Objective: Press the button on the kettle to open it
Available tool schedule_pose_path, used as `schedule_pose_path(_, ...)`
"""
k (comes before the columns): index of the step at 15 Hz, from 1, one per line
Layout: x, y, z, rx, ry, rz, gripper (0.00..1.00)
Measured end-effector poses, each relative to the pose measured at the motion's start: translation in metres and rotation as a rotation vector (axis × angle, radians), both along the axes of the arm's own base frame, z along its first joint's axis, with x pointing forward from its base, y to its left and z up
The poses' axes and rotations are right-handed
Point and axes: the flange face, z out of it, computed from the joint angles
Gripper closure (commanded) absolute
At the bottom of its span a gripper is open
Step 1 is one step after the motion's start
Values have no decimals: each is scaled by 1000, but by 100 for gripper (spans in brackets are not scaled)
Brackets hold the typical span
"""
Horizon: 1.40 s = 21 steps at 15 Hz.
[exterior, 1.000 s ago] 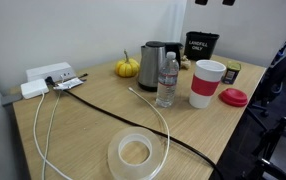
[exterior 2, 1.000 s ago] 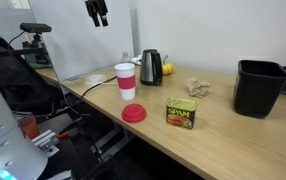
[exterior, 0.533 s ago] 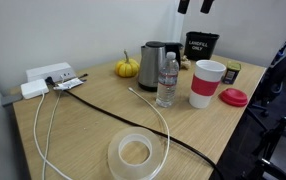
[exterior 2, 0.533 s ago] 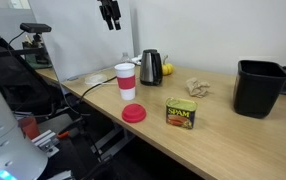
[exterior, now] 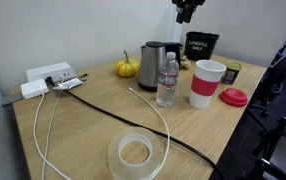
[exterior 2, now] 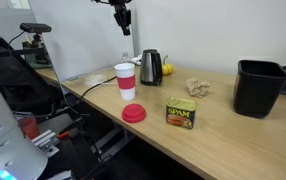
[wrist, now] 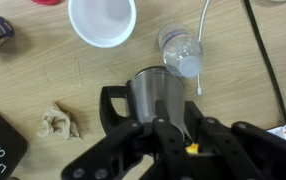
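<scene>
The kettle [exterior: 155, 62] [exterior 2: 150, 67] is brushed steel with a black handle and stands upright at the back of the wooden table. My gripper [exterior: 187, 14] [exterior 2: 124, 22] hangs high above it, touching nothing. In the wrist view the kettle [wrist: 163, 95] lies straight below my gripper [wrist: 178, 130], its handle pointing left. The black fingers stand close together with only a narrow gap and nothing between them. I cannot make out the button.
A clear water bottle [exterior: 167, 80] [wrist: 181, 48] stands right beside the kettle, with a red-and-white cup [exterior: 207, 83] [wrist: 103, 20] and red lid [exterior: 234, 97] nearby. A small pumpkin [exterior: 128, 67], crumpled brown paper, Spam can [exterior 2: 181, 112], black bin [exterior 2: 258, 88], tape roll [exterior: 135, 153] and cables share the table.
The gripper has moved sideways and lower, arriving over the kettle, and its fingers have drawn together from wide open. Nothing on the table has shifted.
</scene>
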Motion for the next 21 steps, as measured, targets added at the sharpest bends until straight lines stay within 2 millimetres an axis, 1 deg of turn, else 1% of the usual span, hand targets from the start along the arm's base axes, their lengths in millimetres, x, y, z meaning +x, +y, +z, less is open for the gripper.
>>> schedule_pose_path(3, 12, 4, -2, 4, -31, -28, 100)
schedule_pose_path(7, 25, 20, 4, 15, -97, -73, 100)
schedule_pose_path(10, 31, 26, 5, 3, -129, -100, 100)
schedule_pose_path(16, 50, 27, -15, -19, -131, -127, 99)
schedule_pose_path(21, 52, 29, -14, -16, -134, -126, 99)
